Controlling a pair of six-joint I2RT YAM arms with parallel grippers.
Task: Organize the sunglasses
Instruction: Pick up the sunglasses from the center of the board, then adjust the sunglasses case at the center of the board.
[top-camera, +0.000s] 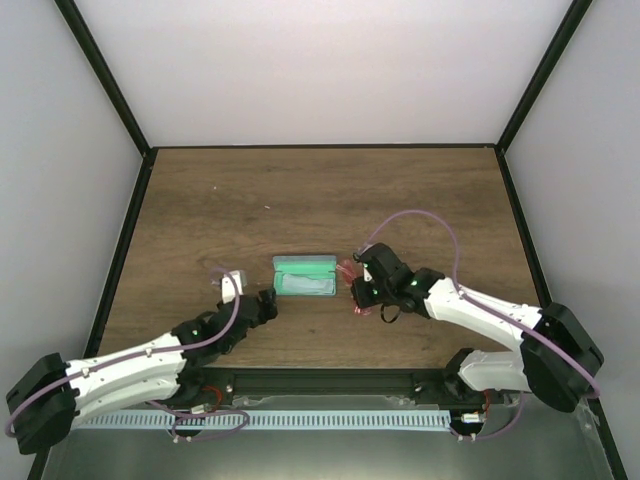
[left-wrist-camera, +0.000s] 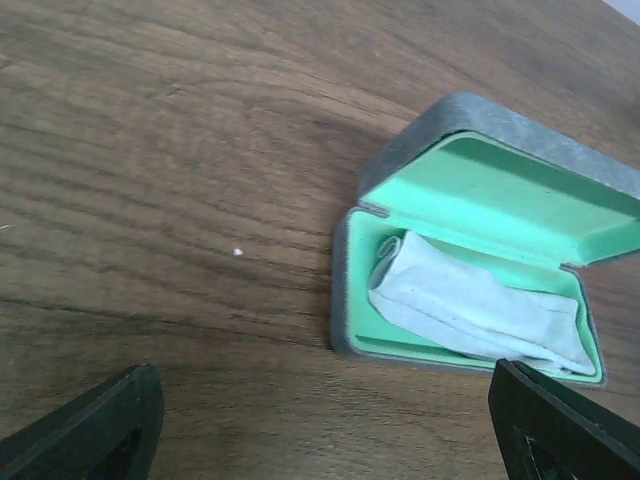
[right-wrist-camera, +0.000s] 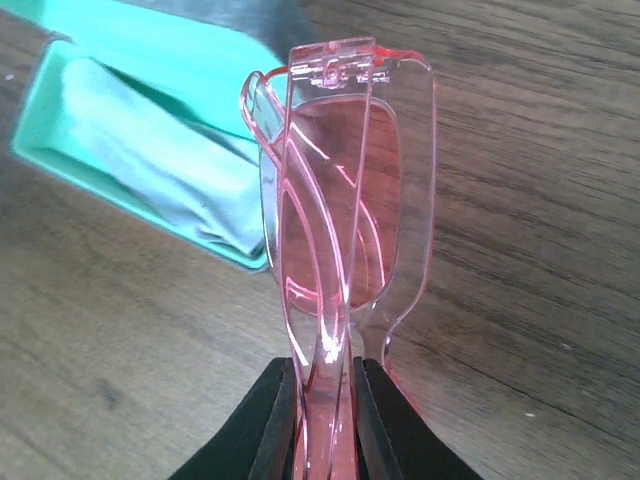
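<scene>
The sunglasses (right-wrist-camera: 340, 200), folded, with red translucent lenses and clear frame, stand upright between the fingers of my right gripper (right-wrist-camera: 325, 420), which is shut on them. From above they show as a red glint (top-camera: 350, 272) just right of the case (top-camera: 305, 277). The grey case (left-wrist-camera: 430, 130) lies open on the table with its lid raised and a mint-green lining. A pale blue cloth (left-wrist-camera: 470, 305) lies crumpled inside it. My left gripper (left-wrist-camera: 325, 440) hovers open just left of the case, its fingers (left-wrist-camera: 90, 435) wide apart with nothing between them.
The dark wooden table (top-camera: 320, 200) is bounded by black frame rails (top-camera: 125, 230) at left and right and pale walls behind. A tiny white speck (left-wrist-camera: 237, 252) lies on the wood left of the case.
</scene>
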